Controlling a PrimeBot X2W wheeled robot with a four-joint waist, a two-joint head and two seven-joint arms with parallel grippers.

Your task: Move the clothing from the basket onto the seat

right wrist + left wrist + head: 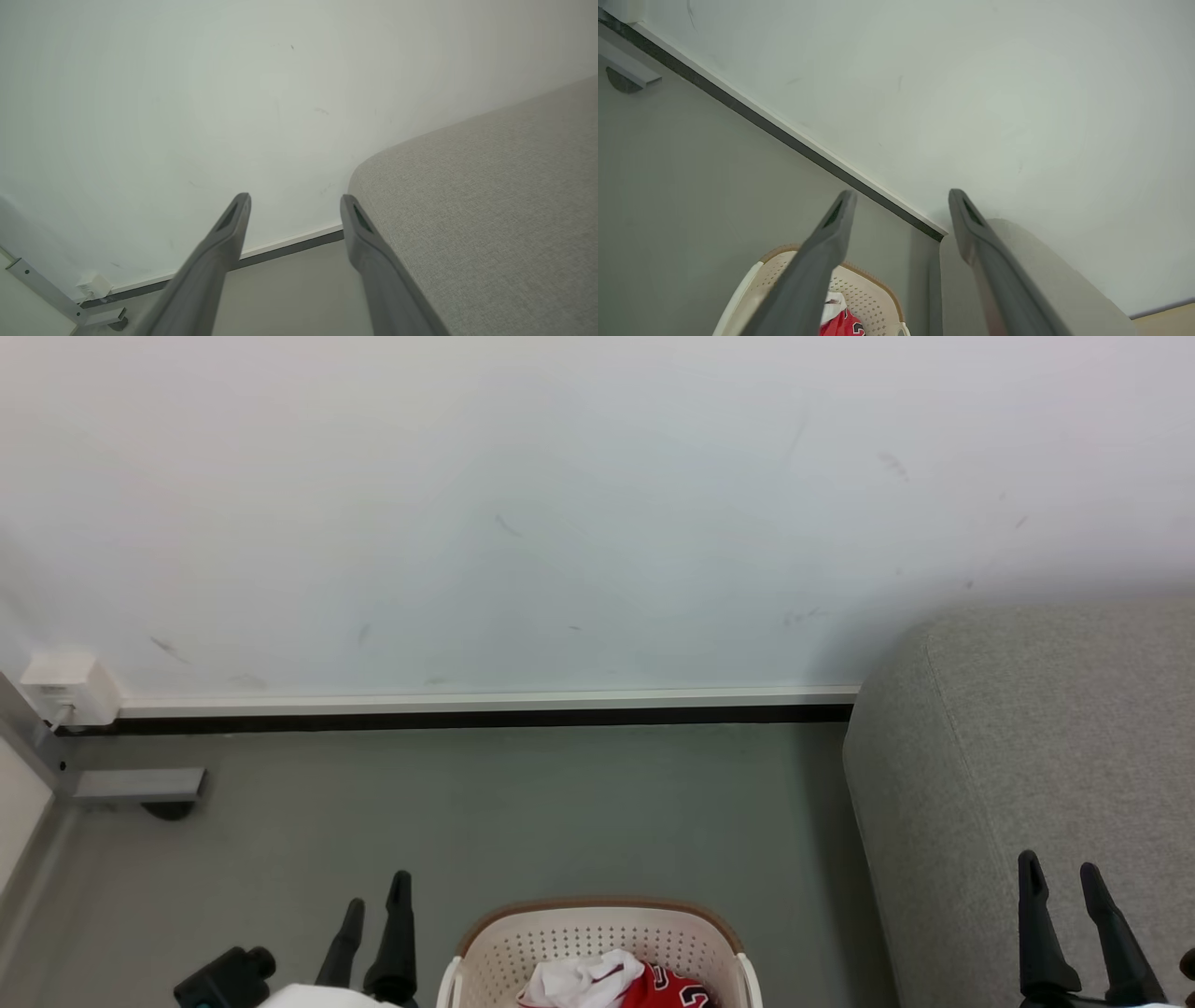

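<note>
- Basket stands on the grey floor, its brown rim band facing the white wall.
- Clothing lies inside the basket: a red jersey with a black numeral, and a white bunched piece against its left side.
- Seat is right of the basket, with a strip of floor between them.
- Left gripper is just left of the basket and clear of it, fingers spread, empty.
- Right gripper is right of the basket, over the seat, fingers spread, empty.
</note>
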